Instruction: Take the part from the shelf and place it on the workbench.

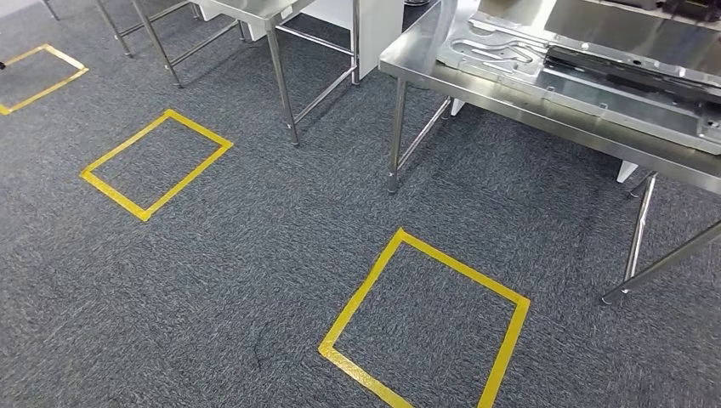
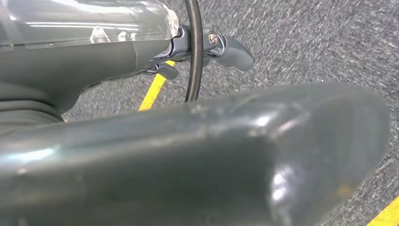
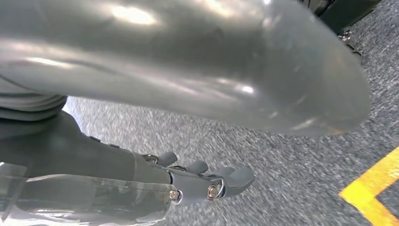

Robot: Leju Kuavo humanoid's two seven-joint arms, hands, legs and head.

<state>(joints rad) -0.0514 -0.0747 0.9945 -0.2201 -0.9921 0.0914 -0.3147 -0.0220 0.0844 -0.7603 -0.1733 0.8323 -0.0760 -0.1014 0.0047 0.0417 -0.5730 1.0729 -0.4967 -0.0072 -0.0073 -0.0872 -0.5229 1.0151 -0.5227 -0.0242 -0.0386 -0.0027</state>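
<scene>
A stamped metal part (image 1: 544, 68) lies flat on the steel tabletop (image 1: 476, 89) at the upper right of the frame, above yellow tape squares (image 1: 425, 319) on grey carpet (image 1: 255, 280) — the left hand (image 2: 207, 47) and right hand (image 3: 202, 181) hang over the floor, fingers loosely extended, holding nothing

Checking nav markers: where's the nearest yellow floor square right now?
In the head view, the nearest yellow tape square lies on the grey carpet low and right of centre, just in front of the steel workbench.
</scene>
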